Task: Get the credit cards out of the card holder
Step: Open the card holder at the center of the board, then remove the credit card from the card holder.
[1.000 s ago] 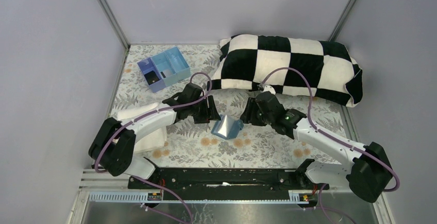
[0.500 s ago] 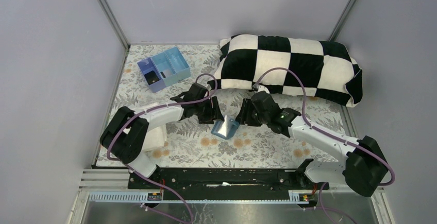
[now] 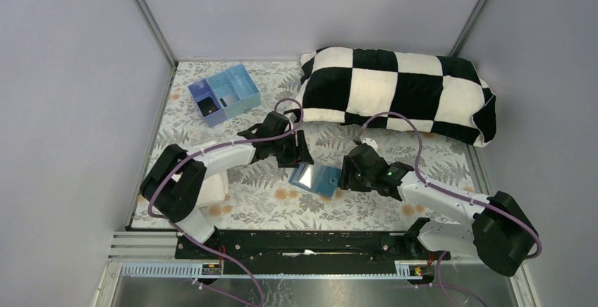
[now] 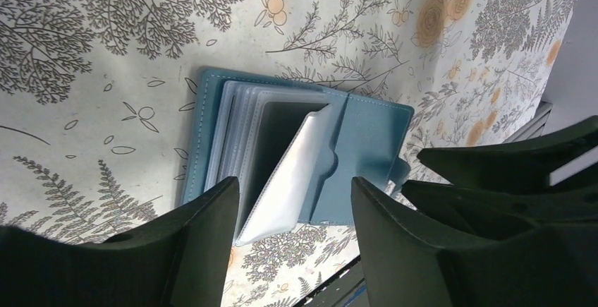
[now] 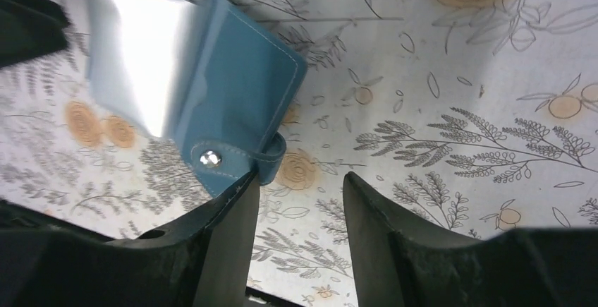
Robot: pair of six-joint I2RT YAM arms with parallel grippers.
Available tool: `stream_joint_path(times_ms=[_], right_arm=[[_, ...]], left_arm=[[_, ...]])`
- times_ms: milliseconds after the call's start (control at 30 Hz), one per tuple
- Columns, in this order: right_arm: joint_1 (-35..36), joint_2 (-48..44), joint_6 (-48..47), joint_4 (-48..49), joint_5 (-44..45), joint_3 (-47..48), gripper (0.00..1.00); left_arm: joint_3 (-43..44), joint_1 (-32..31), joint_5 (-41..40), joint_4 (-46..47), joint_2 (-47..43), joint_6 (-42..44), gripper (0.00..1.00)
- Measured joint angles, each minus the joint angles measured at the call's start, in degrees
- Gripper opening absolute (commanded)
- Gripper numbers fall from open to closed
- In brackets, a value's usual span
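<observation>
Flanking card holder's (image 3: 315, 178) edges: left claw (image 3: 299, 157), right claw (image 3: 344, 178), both agape.

Plain grey walls (image 3: 70, 74) on three sides. Floral-print counter (image 3: 268, 212), evenly lit. Checkered pillow (image 3: 395, 92) along the back.

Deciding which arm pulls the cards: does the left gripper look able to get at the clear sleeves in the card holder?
Probably yes. The card holder lies open, the left gripper hangs open above its clear sleeves with nothing between, and the right gripper sits aside at the snap edge.
</observation>
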Motion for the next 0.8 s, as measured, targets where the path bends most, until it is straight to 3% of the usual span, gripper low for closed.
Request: stream_joint_path(times_ms=[433, 800], right_arm=[[-0.02, -1.97, -0.63, -3.50, 0.11, 11.04, 0.58], [0.00, -1.99, -2.01, -3.52, -0.26, 17.88, 0.58]], left_arm=[[0.61, -1.84, -0.50, -0.17, 1.20, 0.11, 0.68], [1.60, -1.92, -6.82, -2.82, -3.39, 0.42, 0.69]])
